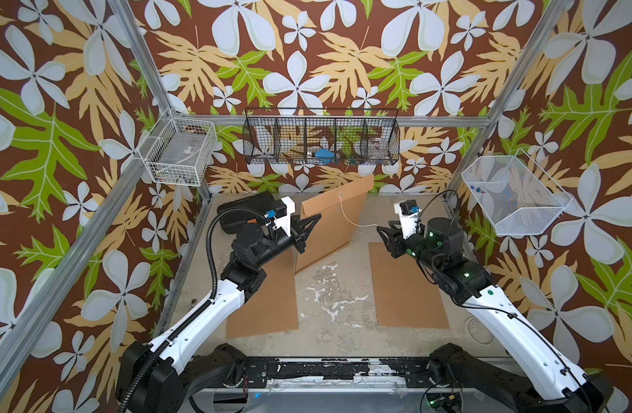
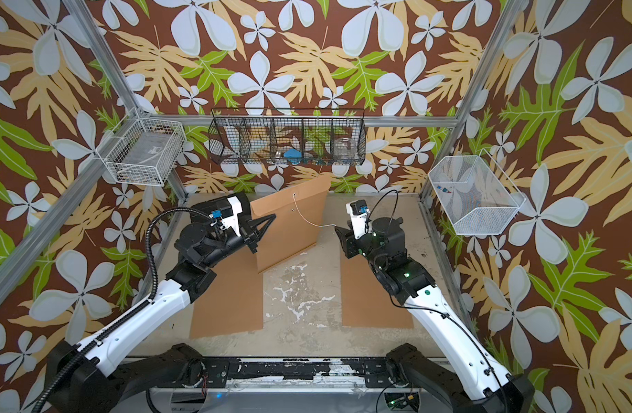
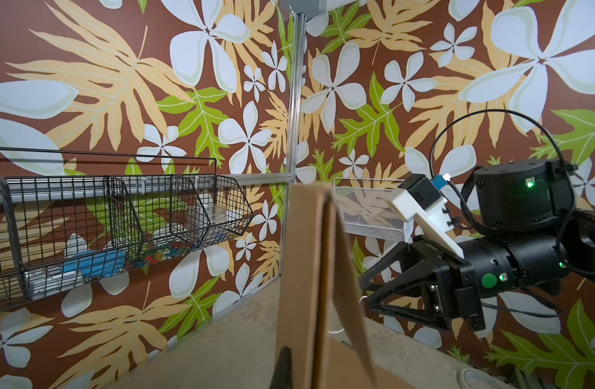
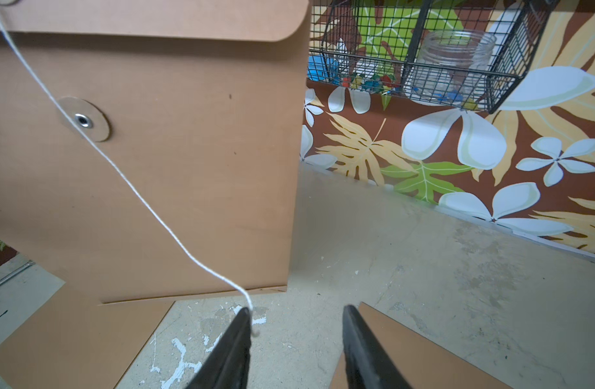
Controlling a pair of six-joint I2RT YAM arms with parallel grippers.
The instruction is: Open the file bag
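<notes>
The file bag (image 1: 334, 221), a brown kraft envelope, stands upright at the back middle of the table. My left gripper (image 1: 316, 218) is shut on its near left edge. In the left wrist view the file bag (image 3: 306, 269) is seen edge-on, its flap (image 3: 348, 286) hanging slightly away, with one dark finger (image 3: 284, 367) pressed against it. A white string (image 4: 137, 192) runs from the flap past the round button (image 4: 84, 119) on the bag's face. My right gripper (image 4: 297, 323) is open; the string's loose end lies against one finger (image 4: 242, 336).
Two flat brown sheets lie on the table, one at the left (image 1: 262, 304) and one at the right (image 1: 407, 286). A black wire basket (image 1: 321, 139) hangs on the back wall, a white wire basket (image 1: 178, 150) at the left, a white mesh basket (image 1: 511, 196) at the right.
</notes>
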